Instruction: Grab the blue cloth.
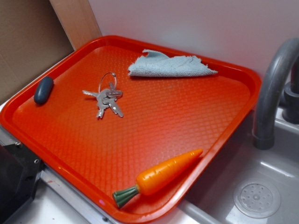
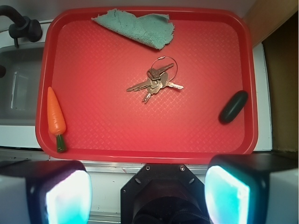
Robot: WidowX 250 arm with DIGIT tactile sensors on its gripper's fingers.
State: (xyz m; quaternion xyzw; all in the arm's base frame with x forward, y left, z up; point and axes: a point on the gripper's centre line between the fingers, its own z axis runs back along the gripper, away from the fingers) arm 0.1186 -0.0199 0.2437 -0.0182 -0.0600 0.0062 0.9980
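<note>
The blue cloth (image 1: 168, 66) is a pale blue-grey terry rag lying crumpled at the far edge of the red tray (image 1: 187, 126). In the wrist view the cloth (image 2: 138, 25) lies at the top of the tray (image 2: 93, 135). My gripper (image 2: 148, 193) is open and empty, high above the tray's near edge, far from the cloth. Its two pads (image 2: 67, 196) glow pale cyan at the bottom of the wrist view. The gripper does not show in the exterior view.
On the tray lie a bunch of keys (image 1: 106, 97), a toy carrot (image 1: 161, 177) and a dark blue-grey oval pebble (image 1: 43, 89). A sink with a grey tap (image 1: 271, 93) is to the right. A wooden board (image 1: 74, 18) leans at the back left.
</note>
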